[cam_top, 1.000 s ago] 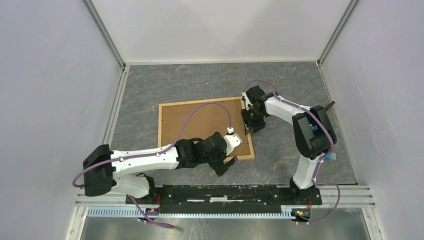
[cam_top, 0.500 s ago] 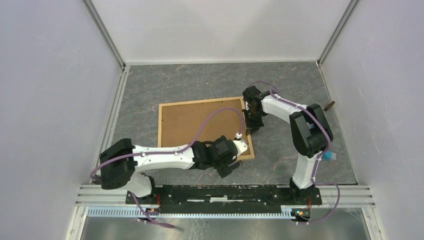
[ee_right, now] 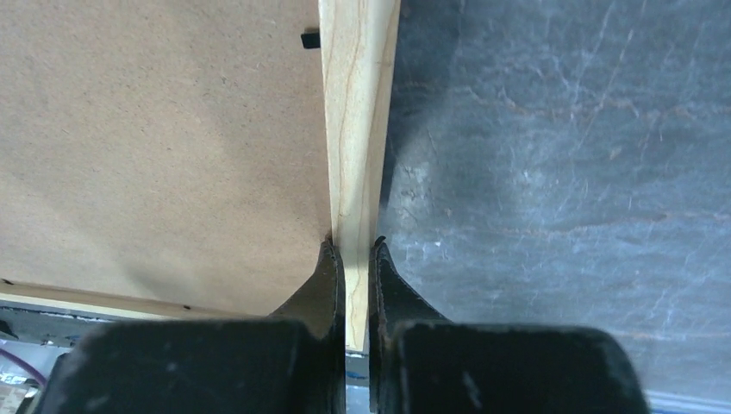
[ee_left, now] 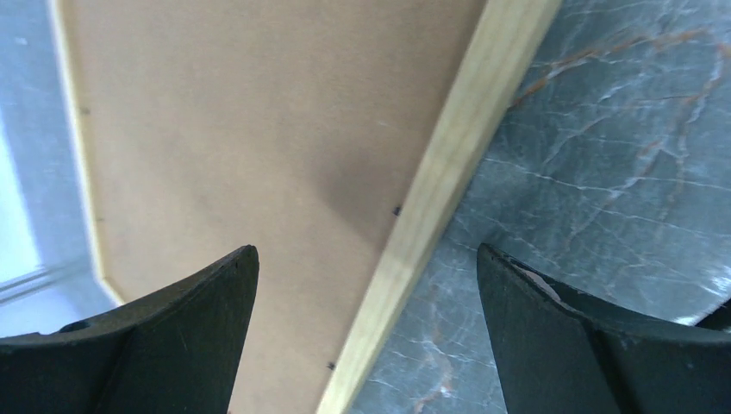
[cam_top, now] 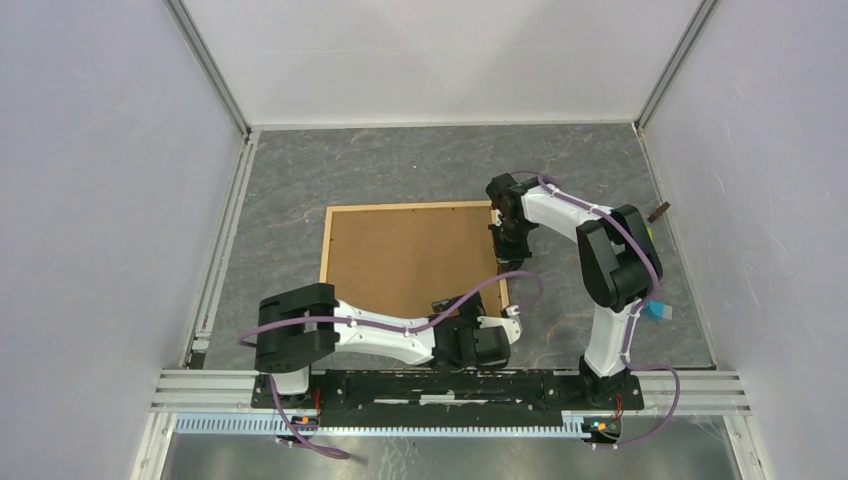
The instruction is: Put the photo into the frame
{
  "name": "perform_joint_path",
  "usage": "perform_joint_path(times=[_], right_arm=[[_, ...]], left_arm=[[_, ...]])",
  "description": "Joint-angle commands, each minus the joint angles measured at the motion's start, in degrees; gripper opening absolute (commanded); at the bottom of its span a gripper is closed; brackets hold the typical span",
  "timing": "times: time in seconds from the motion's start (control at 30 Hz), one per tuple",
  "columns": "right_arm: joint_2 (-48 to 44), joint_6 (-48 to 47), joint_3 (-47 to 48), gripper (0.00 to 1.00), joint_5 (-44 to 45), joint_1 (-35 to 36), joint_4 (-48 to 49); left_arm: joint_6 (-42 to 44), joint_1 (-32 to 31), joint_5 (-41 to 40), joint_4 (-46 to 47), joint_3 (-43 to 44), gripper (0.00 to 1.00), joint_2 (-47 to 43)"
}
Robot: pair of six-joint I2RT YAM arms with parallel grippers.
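Overhead, the thin light-wood rectangular picture frame (cam_top: 410, 207) lies flat and back-up in the middle of the grey marbled surface (cam_top: 380, 160), with a plain brown backing board (cam_top: 410, 260) filling it. Only the right wrist view shows the right tool (ee_right: 355, 246) pinched tight on the right rail (one fingertip on each side of the wood). The left wrist view shows the left tool (ee_left: 366, 259) spread wide over a rail, gripping nothing.

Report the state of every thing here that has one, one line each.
Frame: back side up, right rail pinched.
Backing board: lying inside the frame, facing up.
Left end effector: open, holding nothing.
Right end effector: shut on the frame's rail.
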Motion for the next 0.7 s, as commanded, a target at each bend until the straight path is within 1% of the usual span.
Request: perform_joint_path(times=[0.0,0.17,0.3,0.37,0.43,0.47,0.53,0.6,0.67], right_arm=[[-3.3,0.8,4.1,0.0,-0.6,-0.5,-8.4],[-5.0,2.1,5.4,0.0,-2.2,-1.5,-10.0],[-6.9,3.6,6.5,0.0,-3.4,-2.1,-10.7],[-7.9,4.5,6.6,0.0,-3.8,-2.2,-10.7],[-8.6,5.2,6.4,0.0,-4.6,-2.3,-10.7],[-9.0,5.5,6.2,0.0,-4.9,-2.2,-10.8],[-9.7,6.0,5.7,0.0,-5.0,-2.2,-10.7],[-10.6,6.5,5.0,0.0,-4.9,-2.2,-10.6],[-11.8,6.8,4.8,0.0,-4.8,-2.2,-10.3]], left_arm=[[8.6,-2.5,-14.1,5.8,0.8,1.0,1.5],[13.9,-4.1,-13.6,11.3,-2.2,1.0,1.8],[15.6,-4.1,-14.6,12.6,-2.5,1.0,4.3],[16.7,-4.1,-17.3,14.8,-3.2,0.99,5.8],[17.6,-4.0,-21.2,16.9,-3.5,0.95,7.2],[18.1,-4.0,-23.1,18.4,-3.6,0.92,7.6],[19.0,-3.8,-26.8,20.1,-3.5,0.7,7.9],[20.3,-3.6,-30.9,22.4,-3.7,0.56,7.1],[22.7,-3.4,-33.5,25.7,-4.4,0.46,5.2]])
